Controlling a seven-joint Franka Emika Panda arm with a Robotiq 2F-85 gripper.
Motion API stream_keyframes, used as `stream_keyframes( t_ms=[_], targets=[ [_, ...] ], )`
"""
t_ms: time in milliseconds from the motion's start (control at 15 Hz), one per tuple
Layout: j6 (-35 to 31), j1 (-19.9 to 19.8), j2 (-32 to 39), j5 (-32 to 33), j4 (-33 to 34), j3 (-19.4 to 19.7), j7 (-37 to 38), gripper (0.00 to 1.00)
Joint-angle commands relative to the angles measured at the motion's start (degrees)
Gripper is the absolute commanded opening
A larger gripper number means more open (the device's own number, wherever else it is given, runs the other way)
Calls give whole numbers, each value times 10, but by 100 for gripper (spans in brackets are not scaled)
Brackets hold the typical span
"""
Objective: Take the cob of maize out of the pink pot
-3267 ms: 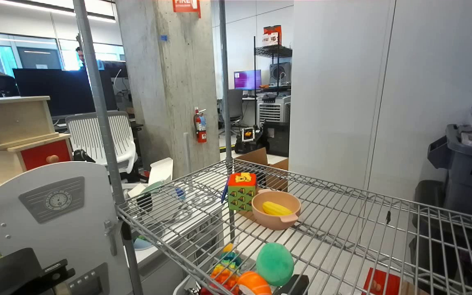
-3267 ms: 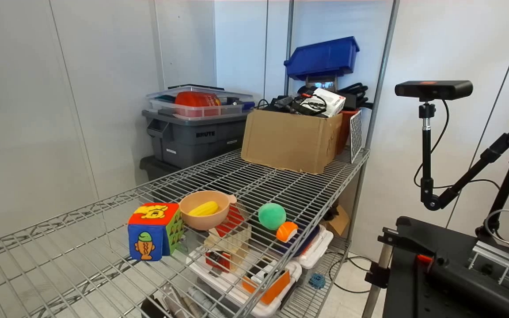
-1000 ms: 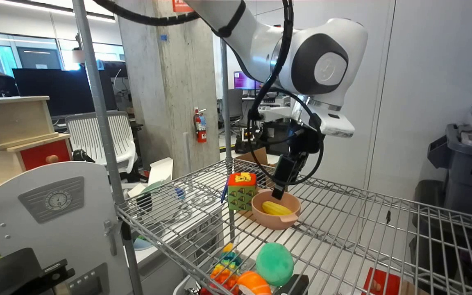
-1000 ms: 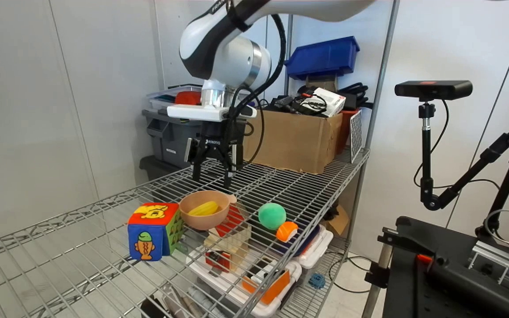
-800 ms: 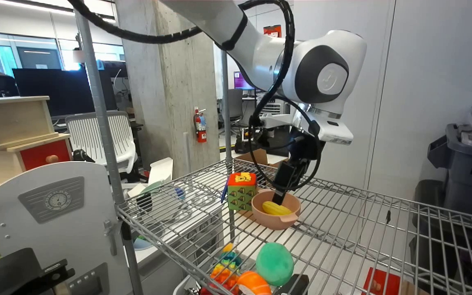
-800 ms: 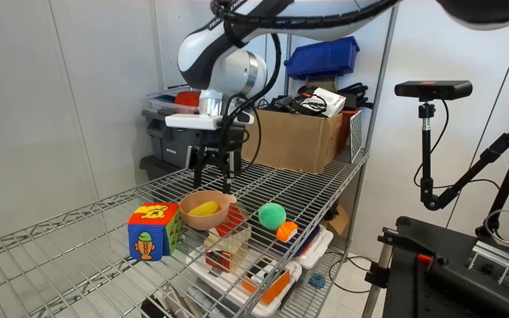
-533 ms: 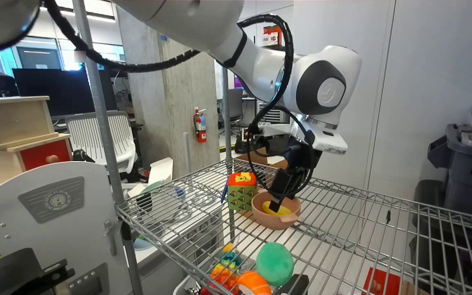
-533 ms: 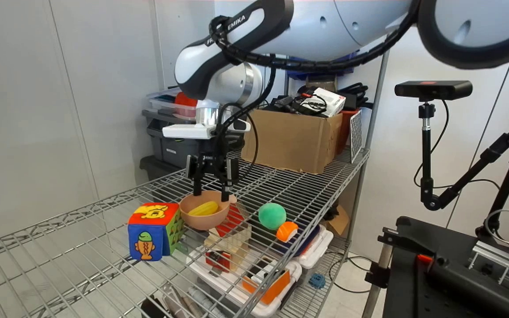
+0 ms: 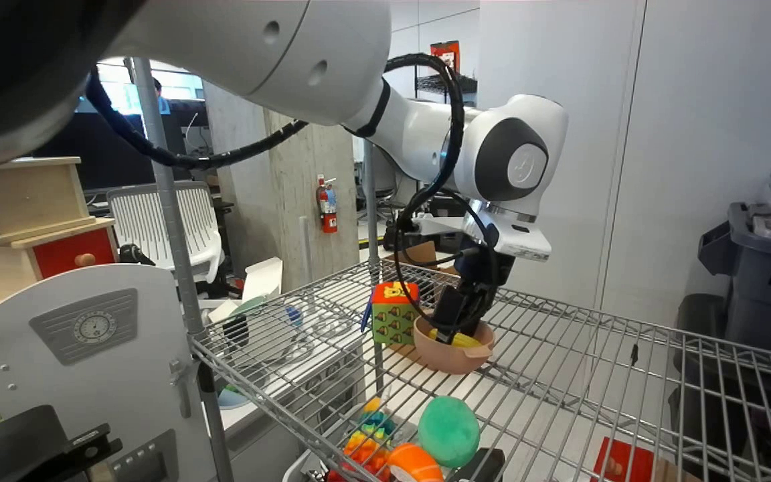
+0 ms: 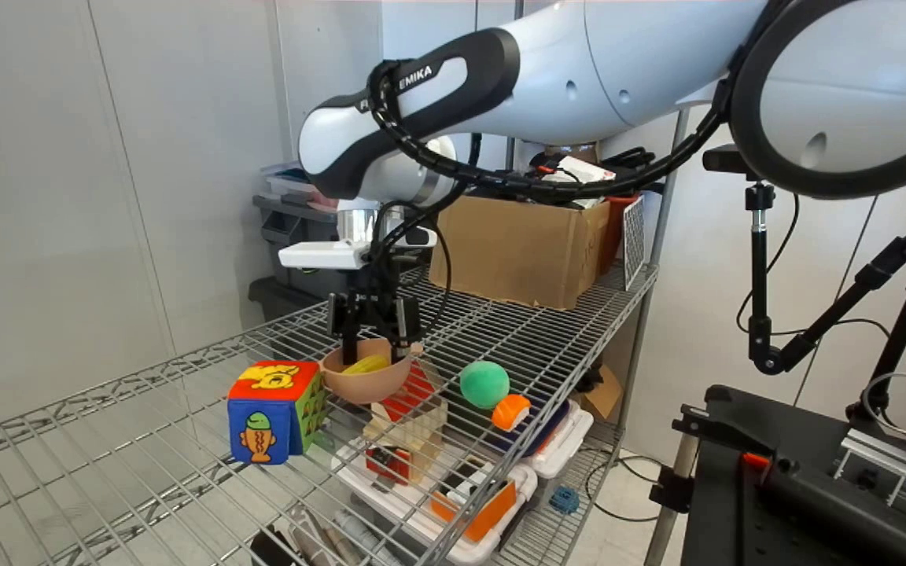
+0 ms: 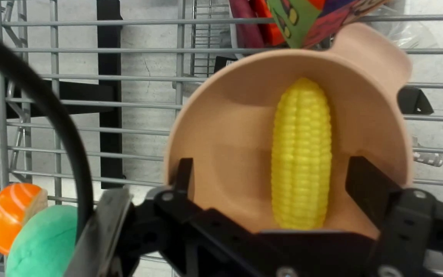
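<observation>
In the wrist view, the gripper is spread inside the pink pot, the cob of maize between its fingers, right of centre; the nearer one may shove it. In an exterior view, mid-frame, a cube beside the pot could get bumped. In an exterior view, left of centre, a finger by the rim (contact unclear) could snag

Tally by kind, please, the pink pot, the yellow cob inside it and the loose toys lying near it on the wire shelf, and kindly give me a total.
Pink pot: 1
Cob of maize: 1
Picture cube: 1
Green round toy: 1
Orange toy piece: 1
Total: 5
</observation>
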State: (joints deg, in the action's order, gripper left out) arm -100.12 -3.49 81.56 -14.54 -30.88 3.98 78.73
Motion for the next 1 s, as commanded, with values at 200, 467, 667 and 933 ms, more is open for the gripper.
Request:
stream_keyframes(
  t_ms=[200,467,667,933],
  targets=[
    [22,5,48,49,84,-7,22,68],
    [10,8,41,62,64,-8,24,35],
    [12,8,40,65,63,-9,22,13],
    [19,10,29,61,59,-19,1,6]
  ],
)
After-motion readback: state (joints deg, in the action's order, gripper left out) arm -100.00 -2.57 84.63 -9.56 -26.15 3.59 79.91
